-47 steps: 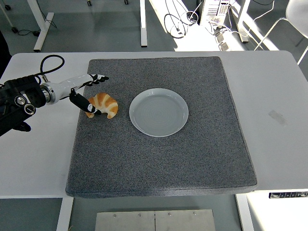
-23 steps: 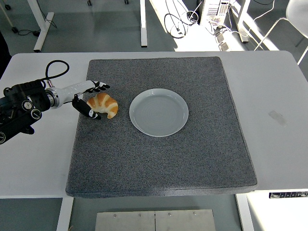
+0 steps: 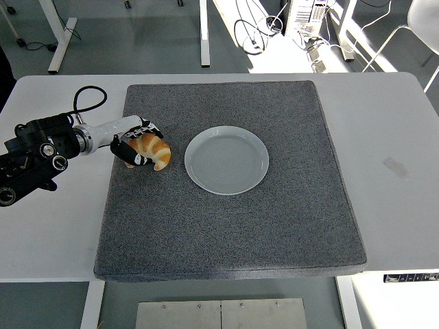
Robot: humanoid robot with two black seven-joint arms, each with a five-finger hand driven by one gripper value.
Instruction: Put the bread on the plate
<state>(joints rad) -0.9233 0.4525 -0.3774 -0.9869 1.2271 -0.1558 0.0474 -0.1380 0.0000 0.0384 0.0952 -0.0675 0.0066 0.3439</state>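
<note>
The bread, a golden croissant point(image 3: 156, 151), lies on the grey mat point(image 3: 233, 226) just left of the white plate point(image 3: 226, 160). My left hand point(image 3: 139, 140) reaches in from the left and its black fingers are curled over the croissant's left half, thumb in front and fingers over the top. The croissant still rests on the mat. The plate holds nothing. The right arm is out of view.
The grey mat covers most of the white table point(image 3: 391, 137). A black cable point(image 3: 86, 99) loops above my left forearm. Desk legs and cables show on the floor beyond the table's far edge.
My left hand has moved right and its fingers have closed from spread around the croissant to wrapped over it. The croissant has stayed almost in place.
</note>
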